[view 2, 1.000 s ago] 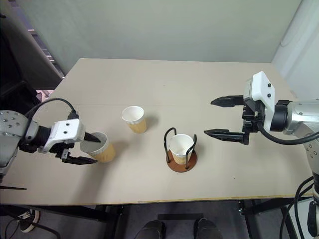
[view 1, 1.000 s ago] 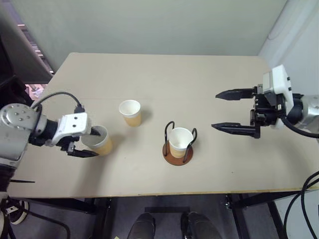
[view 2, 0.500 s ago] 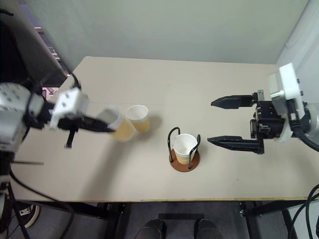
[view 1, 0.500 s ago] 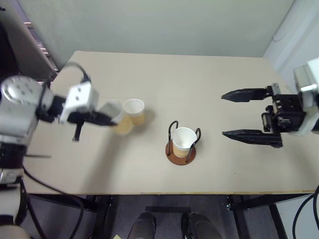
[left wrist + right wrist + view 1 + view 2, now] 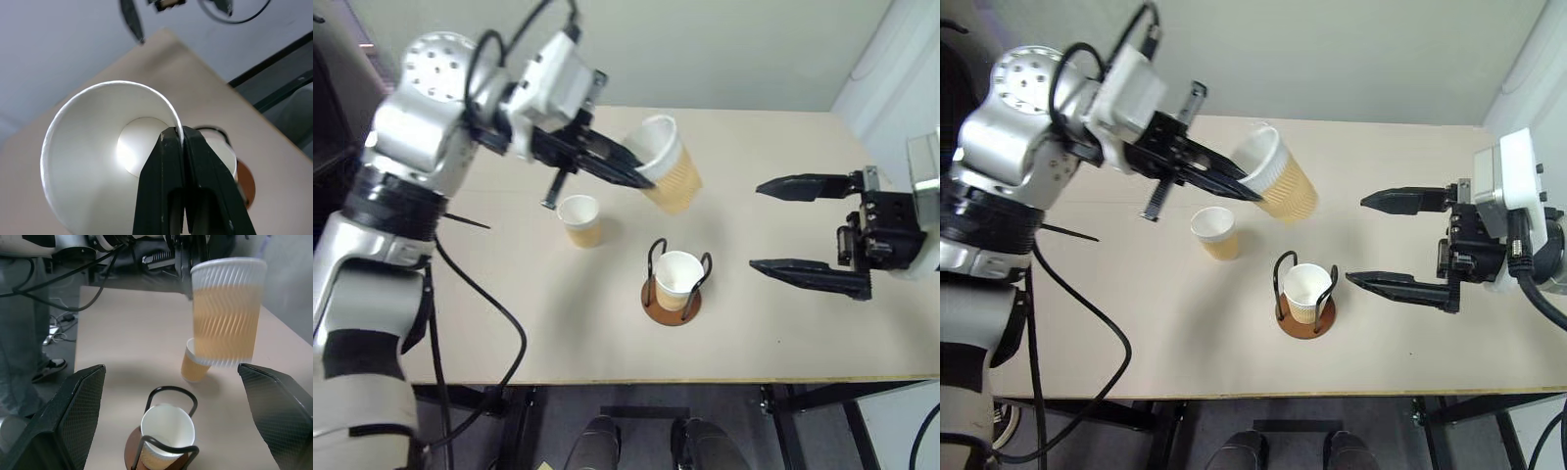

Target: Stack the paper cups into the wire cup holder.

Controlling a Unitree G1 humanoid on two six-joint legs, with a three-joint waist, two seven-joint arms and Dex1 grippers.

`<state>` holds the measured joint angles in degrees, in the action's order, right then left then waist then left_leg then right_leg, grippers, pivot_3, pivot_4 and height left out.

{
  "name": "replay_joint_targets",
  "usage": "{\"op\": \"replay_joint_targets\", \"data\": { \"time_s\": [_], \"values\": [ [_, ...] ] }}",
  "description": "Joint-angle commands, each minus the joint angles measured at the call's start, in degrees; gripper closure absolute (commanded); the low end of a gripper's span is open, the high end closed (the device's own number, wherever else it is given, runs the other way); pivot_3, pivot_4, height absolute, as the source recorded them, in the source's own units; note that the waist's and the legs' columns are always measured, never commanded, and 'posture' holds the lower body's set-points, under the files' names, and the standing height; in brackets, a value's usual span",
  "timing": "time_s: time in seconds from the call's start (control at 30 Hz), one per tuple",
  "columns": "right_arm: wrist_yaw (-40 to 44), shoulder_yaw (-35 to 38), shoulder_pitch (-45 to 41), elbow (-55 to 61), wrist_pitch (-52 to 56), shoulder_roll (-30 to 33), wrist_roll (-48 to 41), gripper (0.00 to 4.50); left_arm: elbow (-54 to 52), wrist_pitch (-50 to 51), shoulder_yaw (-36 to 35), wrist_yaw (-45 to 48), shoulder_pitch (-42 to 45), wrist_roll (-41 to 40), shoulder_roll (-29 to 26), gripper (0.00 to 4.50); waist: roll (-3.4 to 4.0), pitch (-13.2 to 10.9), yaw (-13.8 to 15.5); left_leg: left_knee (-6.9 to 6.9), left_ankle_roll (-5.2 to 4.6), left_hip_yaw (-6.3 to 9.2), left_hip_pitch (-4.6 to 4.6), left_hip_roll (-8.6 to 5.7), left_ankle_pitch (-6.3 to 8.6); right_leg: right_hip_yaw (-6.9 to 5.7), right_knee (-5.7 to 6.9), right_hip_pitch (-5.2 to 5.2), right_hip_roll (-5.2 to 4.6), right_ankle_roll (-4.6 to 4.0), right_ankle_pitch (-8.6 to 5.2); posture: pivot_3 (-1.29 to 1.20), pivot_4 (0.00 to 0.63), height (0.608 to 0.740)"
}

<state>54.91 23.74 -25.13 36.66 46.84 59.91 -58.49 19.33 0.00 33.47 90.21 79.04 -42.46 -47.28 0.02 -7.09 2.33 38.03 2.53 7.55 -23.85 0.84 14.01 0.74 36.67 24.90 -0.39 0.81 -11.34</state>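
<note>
Left hand (image 5: 1239, 186) pinches a cup (image 5: 1278, 184) by its rim, held aloft, axis tilted, mouth toward the arm. Right hand (image 5: 1381, 240) spread wide, holding nothing.

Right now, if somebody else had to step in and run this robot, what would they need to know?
Left gripper: shut on the rim of a paper cup, carried tilted in the air above the table.
Right gripper: open, empty, hanging off to the side of the wire cup holder.
Done: one cup sits in the holder.
Left: drop the carried cup into that one, then fetch the last cup, standing upright on the table beside the holder.
</note>
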Motion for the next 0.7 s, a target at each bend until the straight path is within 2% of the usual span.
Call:
{"op": "replay_joint_targets", "data": {
  "time_s": [0.03,0.23,0.33,0.47,0.57,0.67,0.7],
  "values": [
    [-2.5,3.9,1.2,2.5,-0.1,1.5,-1.4,0.00,-0.1,-6.3,7.7,2.3,3.3,-1.1,-0.1,4.48,0.01,0.0,0.0,0.09,-0.05,-0.03,-0.05,-0.03,0.05,0.10,-0.02,0.00,-0.02,0.11,-0.02,0.00,0.150,0.740],
    [-5.3,6.2,4.4,4.6,0.0,2.6,-2.8,0.00,2.8,-16.3,20.2,2.3,6.4,1.5,0.5,4.48,0.01,0.0,0.2,0.20,-0.53,-0.32,-0.26,-0.15,0.32,0.72,-0.67,-0.01,0.00,0.74,0.22,0.00,0.150,0.740],
    [-6.1,6.6,5.3,5.1,-0.3,3.0,-3.5,0.00,2.9,-19.7,24.1,2.3,7.1,1.7,0.3,4.48,0.01,0.0,0.3,0.35,-0.76,-0.51,-0.35,-0.17,0.50,0.85,-0.83,-0.01,-0.05,0.90,0.25,0.00,0.150,0.740],
    [-7.1,6.5,6.0,5.4,-0.5,3.7,-3.2,0.00,3.4,-21.3,25.7,2.3,7.8,1.3,1.9,4.48,0.01,0.0,0.4,0.52,-0.85,-0.59,-0.42,-0.19,0.64,0.87,-0.85,-0.01,-0.08,0.98,0.24,0.00,0.150,0.740],
    [-7.7,6.6,6.1,5.7,-0.6,4.0,-3.8,0.00,5.5,-22.7,25.3,2.3,7.2,5.0,4.6,4.48,0.02,0.0,0.5,0.63,-0.94,-0.63,-0.43,-0.19,0.71,0.88,-0.86,-0.01,-0.10,1.01,0.24,0.00,0.150,0.740],
    [-8.2,7.3,6.8,6.1,-0.5,4.3,-4.1,0.00,5.4,-22.5,25.3,2.3,6.9,5.3,5.3,4.48,0.03,0.0,0.6,0.76,-0.98,-0.66,-0.45,-0.19,0.74,0.88,-0.82,-0.01,-0.10,1.04,0.25,0.00,0.150,0.740],
    [-8.3,7.6,7.1,6.2,-0.4,4.4,-4.2,0.00,5.2,-22.0,25.1,2.3,6.9,5.2,5.4,4.29,0.03,0.0,0.6,0.79,-1.00,-0.67,-0.44,-0.19,0.75,0.88,-0.81,-0.01,-0.10,1.05,0.26,0.00,0.150,0.740]
  ]
}}
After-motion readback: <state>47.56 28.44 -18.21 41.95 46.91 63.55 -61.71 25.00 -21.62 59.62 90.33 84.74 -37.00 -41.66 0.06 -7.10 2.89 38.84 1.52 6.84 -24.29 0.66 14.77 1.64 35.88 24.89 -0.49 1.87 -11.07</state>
